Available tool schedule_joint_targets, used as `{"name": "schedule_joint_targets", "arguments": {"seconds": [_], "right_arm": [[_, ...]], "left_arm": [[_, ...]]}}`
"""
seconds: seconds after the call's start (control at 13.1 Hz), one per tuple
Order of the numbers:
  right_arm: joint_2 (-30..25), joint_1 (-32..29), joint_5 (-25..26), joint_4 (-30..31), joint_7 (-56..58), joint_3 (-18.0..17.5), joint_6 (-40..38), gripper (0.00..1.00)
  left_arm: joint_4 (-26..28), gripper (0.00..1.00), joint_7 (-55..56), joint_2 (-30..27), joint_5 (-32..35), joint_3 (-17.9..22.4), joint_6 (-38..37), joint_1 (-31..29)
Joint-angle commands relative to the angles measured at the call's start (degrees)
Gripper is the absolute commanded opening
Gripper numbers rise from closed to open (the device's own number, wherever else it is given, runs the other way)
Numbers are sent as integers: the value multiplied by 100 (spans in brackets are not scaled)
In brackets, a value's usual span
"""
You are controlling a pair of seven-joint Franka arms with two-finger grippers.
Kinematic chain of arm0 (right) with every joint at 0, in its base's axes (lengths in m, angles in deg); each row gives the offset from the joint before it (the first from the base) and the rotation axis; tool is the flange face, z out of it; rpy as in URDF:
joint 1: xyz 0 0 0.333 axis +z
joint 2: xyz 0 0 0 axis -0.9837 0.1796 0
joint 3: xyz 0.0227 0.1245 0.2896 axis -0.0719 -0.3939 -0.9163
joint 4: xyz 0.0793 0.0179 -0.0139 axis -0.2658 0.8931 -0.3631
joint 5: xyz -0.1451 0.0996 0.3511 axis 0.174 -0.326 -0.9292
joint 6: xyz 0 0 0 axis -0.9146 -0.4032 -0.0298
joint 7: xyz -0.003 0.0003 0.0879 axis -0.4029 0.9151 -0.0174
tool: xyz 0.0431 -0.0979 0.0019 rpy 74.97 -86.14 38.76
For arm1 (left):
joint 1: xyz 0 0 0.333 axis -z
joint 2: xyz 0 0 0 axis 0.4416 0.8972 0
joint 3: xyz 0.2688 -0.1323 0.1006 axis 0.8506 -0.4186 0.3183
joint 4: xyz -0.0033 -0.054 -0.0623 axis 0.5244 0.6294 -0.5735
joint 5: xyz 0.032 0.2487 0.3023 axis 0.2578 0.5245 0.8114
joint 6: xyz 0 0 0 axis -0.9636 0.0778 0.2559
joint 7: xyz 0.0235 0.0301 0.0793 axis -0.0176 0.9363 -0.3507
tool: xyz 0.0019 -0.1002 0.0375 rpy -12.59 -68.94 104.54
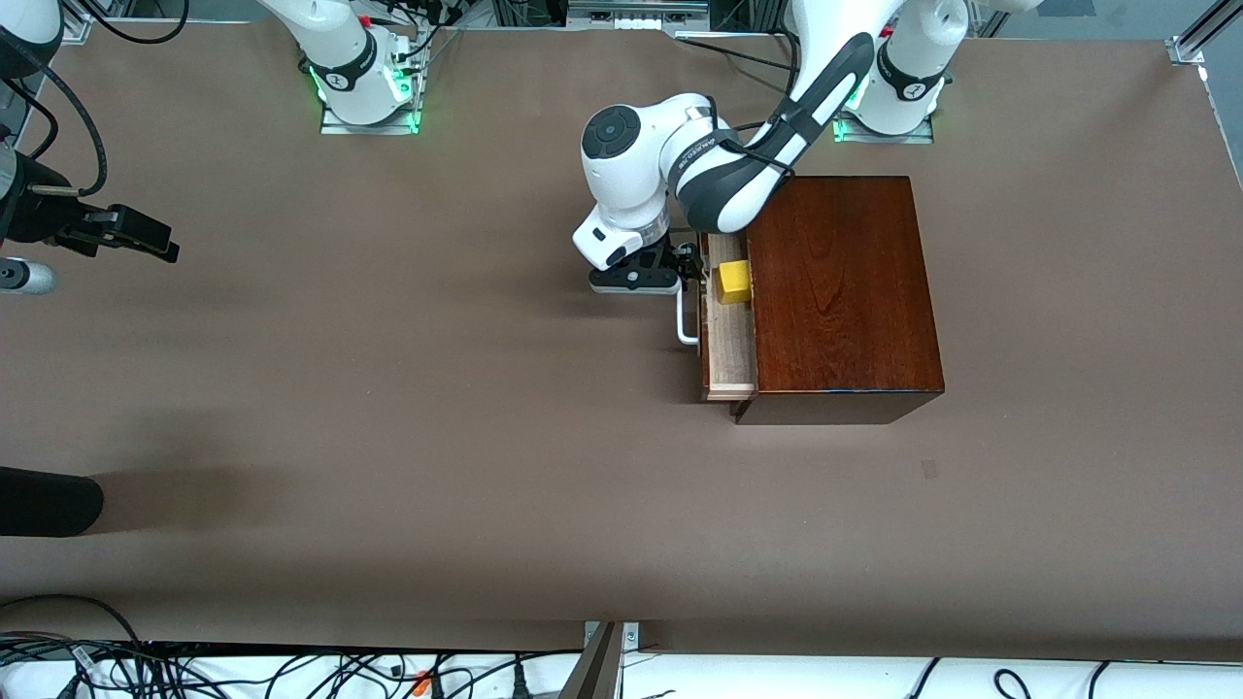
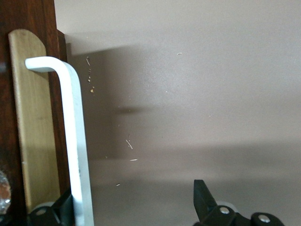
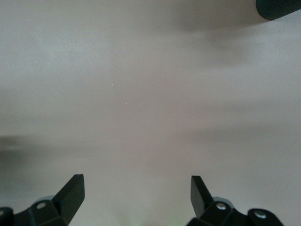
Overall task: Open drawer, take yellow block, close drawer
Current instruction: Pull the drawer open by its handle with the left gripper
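**Drawer part-open, block inside**

Front: drawer (image 1: 730, 330) partly out; yellow block (image 1: 734, 281) in it, 3 o'clock of left claw (image 1: 691, 267).
L wrist: left claw spread astride handle (image 2: 70, 136).
R wrist: right claw (image 3: 136, 190) spread over tabletop (image 3: 150, 94), waiting.

A bare brown table top (image 1: 388, 408) fills the scene. Tangled black cables (image 1: 243, 670) lie along its edge nearest the front camera.

Left arm bent low, its left gripper (image 2: 134, 207) spread wide; right arm waits, right gripper (image 3: 136, 195) open too.
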Motion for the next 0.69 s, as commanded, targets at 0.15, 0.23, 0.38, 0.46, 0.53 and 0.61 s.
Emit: {"name": "schedule_joint_targets", "arguments": {"seconds": [0.15,0.23,0.38,0.46,0.53,0.61], "right_arm": [[-2,-14,-37,-8,-47,-83,-26,100],[-2,4,-37,-8,-47,-83,-26,100],[-2,21,-37,-8,-47,-83,-26,100],[-2,21,-37,-8,-47,-83,-26,100],[7,21,-37,-8,-47,-83,-26,100],[33,21,-37,-8,-47,-83,-26,100]], "left_arm": [[-444,100,26,435,-135,-74,611,252],[-444,100,35,435,-135,-74,611,252],[-453,100,35,435,-135,-74,594,252],[-453,100,26,426,-135,-74,576,252],[-453,100,26,400,-117,-65,506,252],[-453,100,17,365,-108,-74,445,243]]}}
